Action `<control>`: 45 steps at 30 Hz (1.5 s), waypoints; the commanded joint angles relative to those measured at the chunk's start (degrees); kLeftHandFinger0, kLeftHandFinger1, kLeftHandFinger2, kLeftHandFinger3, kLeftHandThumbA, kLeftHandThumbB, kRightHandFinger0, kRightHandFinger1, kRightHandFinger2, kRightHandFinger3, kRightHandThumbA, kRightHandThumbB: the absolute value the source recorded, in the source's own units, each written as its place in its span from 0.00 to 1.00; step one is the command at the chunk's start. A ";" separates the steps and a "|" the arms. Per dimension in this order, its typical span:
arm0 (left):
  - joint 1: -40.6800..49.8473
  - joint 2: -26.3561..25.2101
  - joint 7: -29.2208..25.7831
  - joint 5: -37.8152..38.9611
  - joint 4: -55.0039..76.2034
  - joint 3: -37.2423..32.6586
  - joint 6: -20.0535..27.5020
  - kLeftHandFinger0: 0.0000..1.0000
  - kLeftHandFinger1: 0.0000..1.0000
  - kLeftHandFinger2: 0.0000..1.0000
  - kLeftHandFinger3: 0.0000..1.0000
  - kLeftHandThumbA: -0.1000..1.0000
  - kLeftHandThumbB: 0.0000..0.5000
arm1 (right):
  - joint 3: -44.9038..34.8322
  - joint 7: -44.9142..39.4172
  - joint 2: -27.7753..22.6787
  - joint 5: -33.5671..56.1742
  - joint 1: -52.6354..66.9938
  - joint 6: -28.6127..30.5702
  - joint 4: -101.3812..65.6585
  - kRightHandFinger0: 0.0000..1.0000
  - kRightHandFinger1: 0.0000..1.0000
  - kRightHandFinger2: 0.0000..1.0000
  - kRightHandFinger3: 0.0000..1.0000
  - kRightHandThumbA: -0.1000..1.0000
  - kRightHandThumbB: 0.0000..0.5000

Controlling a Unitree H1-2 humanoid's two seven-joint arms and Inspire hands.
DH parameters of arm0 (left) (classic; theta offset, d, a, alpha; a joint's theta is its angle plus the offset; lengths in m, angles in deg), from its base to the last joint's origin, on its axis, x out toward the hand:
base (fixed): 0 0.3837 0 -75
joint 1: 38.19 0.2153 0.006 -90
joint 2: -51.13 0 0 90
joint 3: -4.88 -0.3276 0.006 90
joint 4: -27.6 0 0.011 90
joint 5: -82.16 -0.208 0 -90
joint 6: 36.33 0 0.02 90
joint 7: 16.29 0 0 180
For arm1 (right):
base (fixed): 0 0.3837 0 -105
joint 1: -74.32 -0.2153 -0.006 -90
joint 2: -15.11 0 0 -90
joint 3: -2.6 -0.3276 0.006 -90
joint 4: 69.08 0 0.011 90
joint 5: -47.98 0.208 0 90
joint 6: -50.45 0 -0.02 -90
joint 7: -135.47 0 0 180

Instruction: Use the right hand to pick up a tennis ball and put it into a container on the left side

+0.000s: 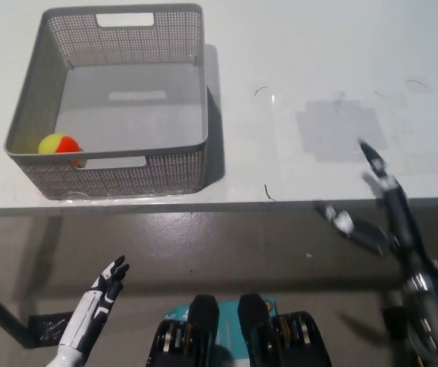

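A yellow and orange tennis ball (59, 144) lies inside the grey mesh basket (169, 173), in its near left corner. My black right hand (375, 218) is at the lower right, over the table's front edge, open with its fingers spread and nothing in it. It is far from the basket. The white left hand (96, 302) rests low at the lower left, below the table, fingers apart and holding nothing.
The white table (295, 69) has a grey patch (337, 130) to the right of the middle. Its front edge runs across the picture below the basket. Beneath it lies brown floor (234, 245).
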 commanded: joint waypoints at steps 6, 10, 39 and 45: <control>0.42 -0.77 -0.32 -0.32 -0.43 -0.11 3.95 1.00 1.00 1.00 1.00 1.00 0.70 | -2.52 -5.98 0.90 13.21 6.62 12.66 2.76 1.00 1.00 1.00 1.00 1.00 0.56; 0.38 -0.49 -0.36 0.55 -1.13 0.20 4.89 1.00 1.00 1.00 1.00 1.00 0.70 | -2.44 -7.22 1.59 14.07 8.62 11.62 4.08 1.00 1.00 1.00 1.00 1.00 0.63; -0.32 -0.29 -0.41 1.13 -2.05 1.13 4.75 1.00 1.00 1.00 1.00 1.00 0.66 | -4.13 -14.45 2.69 20.44 8.25 6.02 7.59 1.00 1.00 1.00 1.00 1.00 0.42; -0.48 -0.28 -0.72 0.74 -2.54 1.14 5.18 1.00 1.00 1.00 1.00 1.00 0.66 | -4.30 -14.95 2.81 20.80 8.02 5.89 7.92 1.00 1.00 1.00 1.00 1.00 0.40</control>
